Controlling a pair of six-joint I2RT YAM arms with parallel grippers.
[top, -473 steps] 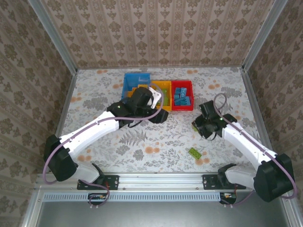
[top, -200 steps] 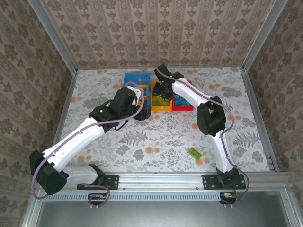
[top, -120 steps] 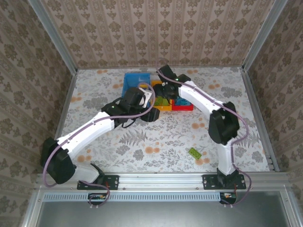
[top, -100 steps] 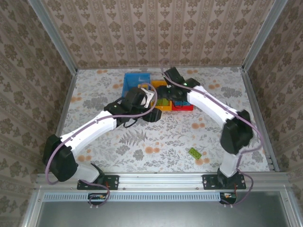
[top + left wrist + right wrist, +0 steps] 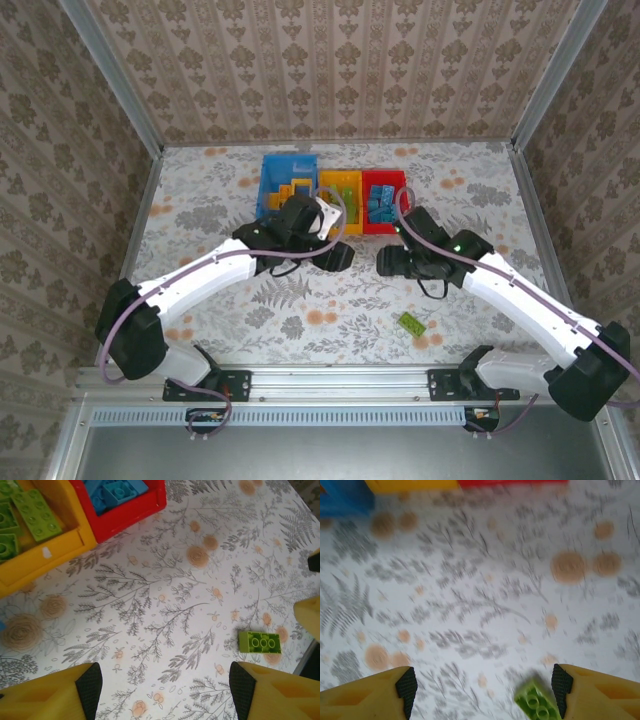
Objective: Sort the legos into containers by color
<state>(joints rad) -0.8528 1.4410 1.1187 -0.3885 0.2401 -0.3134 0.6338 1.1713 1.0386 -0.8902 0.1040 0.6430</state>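
Note:
One lime green lego [image 5: 410,322] lies loose on the table near the front; it is also in the left wrist view [image 5: 259,642] and, blurred, in the right wrist view [image 5: 537,703]. The blue container [image 5: 270,170] holds orange legos [image 5: 291,190]. Green legos [image 5: 37,522] lie in the orange-yellow container [image 5: 340,178], and blue legos [image 5: 116,490] fill the red container [image 5: 385,180]. My left gripper [image 5: 338,254] hovers open just in front of the containers, with nothing between its fingers [image 5: 87,682]. My right gripper [image 5: 386,263] is open and empty, over the table beside it.
The table carries a floral cloth [image 5: 300,300] and is fenced by metal rails and wallpapered walls. The two grippers face each other closely in front of the containers. Open cloth lies at the left and front.
The right arm has swung back from over the containers to the table in front of them, and its jaws have opened. The left arm shifted slightly right.

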